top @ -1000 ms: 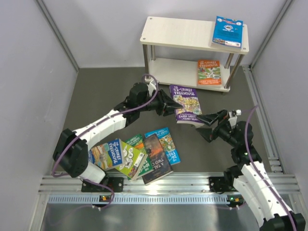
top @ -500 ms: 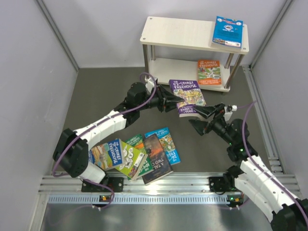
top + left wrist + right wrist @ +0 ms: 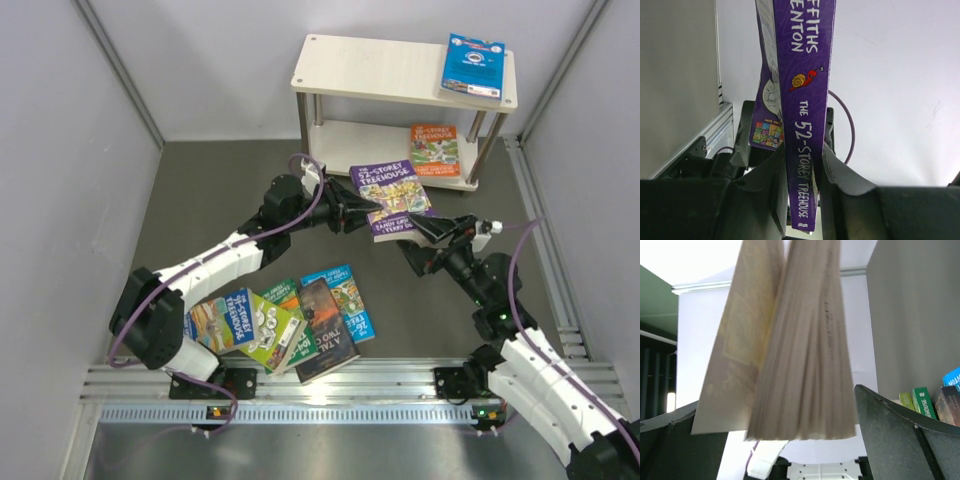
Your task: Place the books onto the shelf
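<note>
"Books in the overhead view, where are they?"

"A purple book [image 3: 392, 198] hangs in mid-frame, off the floor [image 3: 220, 190], cover up, just below the shelf [image 3: 400, 75]. The left claw [image 3: 368, 212] pinches its left edge. A blue book [image 3: 473, 66] lies on the right end of the top board and an orange book [image 3: 434, 148] on the lower board. A pile of books [image 3: 290, 320] is fanned on the floor at lower centre."

"And the right claw [image 3: 422, 245]?"

"Spread wide at the purple book's lower right corner. I cannot tell whether it touches."

"The left wrist view?"

"The purple book [image 3: 805, 125] stands on end up the middle of the frame, spine toward the camera. The left claw [image 3: 802, 165] is narrowed onto its lower part, with a dark finger [image 3: 775, 190] pressed to each side."

"The right wrist view?"

"The page edges of the purple book [image 3: 800, 350] fill the centre, the front cover peeling off to the left. The right claw [image 3: 775, 405] gapes, one finger [image 3: 890, 425] at lower right and one at lower left, with the pages between them. Contact I cannot make out. A corner of the pile of books [image 3: 932, 400] peeks in at the right edge."
</note>
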Controlling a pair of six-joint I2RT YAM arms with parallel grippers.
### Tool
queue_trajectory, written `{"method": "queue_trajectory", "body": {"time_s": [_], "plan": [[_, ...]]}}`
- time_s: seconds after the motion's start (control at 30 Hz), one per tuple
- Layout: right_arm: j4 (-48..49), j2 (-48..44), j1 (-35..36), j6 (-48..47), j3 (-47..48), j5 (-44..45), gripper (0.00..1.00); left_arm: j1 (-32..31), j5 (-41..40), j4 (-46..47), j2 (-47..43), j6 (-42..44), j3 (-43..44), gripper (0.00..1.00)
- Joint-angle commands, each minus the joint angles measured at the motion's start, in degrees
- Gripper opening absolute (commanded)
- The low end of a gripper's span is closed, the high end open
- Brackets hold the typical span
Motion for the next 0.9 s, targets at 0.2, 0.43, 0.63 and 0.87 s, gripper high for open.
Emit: {"method": "queue_trajectory", "body": {"time_s": [0.2,0.43,0.63,0.87], "plan": [[5.44,-3.93,0.42,1.66,-3.88,4.3,0.91,-0.12,0.96,7.14,-4.32,0.94,-0.64,0.0],[4.3,-3.14,-0.11,-0.01,-2.91,2.54,0.72,-0.21,2.28,-2.79,-4.24,7.88,2.16,0.0],[3.69,-2.88,-1.25,-0.36,-2.12,2.11,0.73,-0.12,2.9,-14.3,-4.85,15.97,4.02,0.0],[3.69,-1.21,-2.31,-1.15,-1.33,-0.36,0.65,-0.21,2.02,-23.6,-5.73,22.99,4.28,0.0]]}}
